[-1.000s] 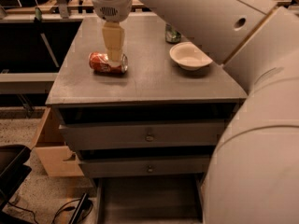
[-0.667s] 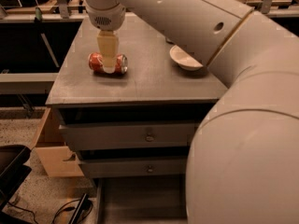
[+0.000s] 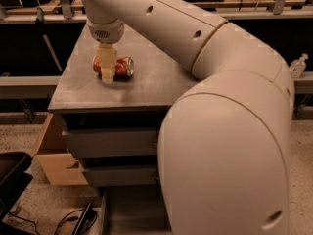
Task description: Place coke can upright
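Note:
The coke can (image 3: 123,66), red-orange with silver ends, lies on its side on the left part of the grey cabinet top (image 3: 142,89). My gripper (image 3: 107,70) points straight down from the white wrist and stands at the can's left half, in front of it from this view, a little above the tabletop. The can's left end is partly hidden behind the gripper. My large white arm (image 3: 220,121) fills the right side of the view.
The cabinet has drawers (image 3: 112,143) below its top, and its front edge is near the can. A cardboard box (image 3: 55,158) stands on the floor at the left. A clear bottle (image 3: 297,65) stands at the far right. Benches run along the back.
The arm has swung further across the view and now hides the white bowl on the right of the top. The gripper stays at the can, which still lies on its side.

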Available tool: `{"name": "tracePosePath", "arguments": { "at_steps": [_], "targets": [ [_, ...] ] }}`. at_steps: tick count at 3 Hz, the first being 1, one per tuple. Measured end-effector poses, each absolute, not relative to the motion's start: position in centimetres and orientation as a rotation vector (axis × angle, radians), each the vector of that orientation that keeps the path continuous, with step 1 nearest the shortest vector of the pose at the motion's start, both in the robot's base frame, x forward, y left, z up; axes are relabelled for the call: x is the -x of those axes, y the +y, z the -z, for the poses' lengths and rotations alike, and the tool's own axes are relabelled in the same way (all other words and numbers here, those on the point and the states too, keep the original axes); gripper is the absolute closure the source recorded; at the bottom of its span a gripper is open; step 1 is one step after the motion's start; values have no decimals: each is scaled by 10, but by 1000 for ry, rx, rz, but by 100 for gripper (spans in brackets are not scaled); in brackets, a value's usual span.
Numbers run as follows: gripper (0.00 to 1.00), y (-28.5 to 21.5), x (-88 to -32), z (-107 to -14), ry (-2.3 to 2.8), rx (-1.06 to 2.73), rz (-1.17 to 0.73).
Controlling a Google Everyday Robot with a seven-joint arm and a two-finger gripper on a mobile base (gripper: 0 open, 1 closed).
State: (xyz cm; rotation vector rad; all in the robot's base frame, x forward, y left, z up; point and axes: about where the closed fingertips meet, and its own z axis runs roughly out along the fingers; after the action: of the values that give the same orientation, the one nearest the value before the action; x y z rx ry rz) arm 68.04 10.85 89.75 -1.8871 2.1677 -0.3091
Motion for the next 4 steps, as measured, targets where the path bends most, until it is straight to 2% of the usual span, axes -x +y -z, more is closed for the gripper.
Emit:
{"name": "tracePosePath", "arguments": {
  "at_steps": [2,3,4],
  "targets": [
    [0,126,-694,-865,2219,1911,230],
    [16,132,-697,-852,2253,1912,197],
    [39,135,-700,-850,2240,1906,195]
  ]
}}
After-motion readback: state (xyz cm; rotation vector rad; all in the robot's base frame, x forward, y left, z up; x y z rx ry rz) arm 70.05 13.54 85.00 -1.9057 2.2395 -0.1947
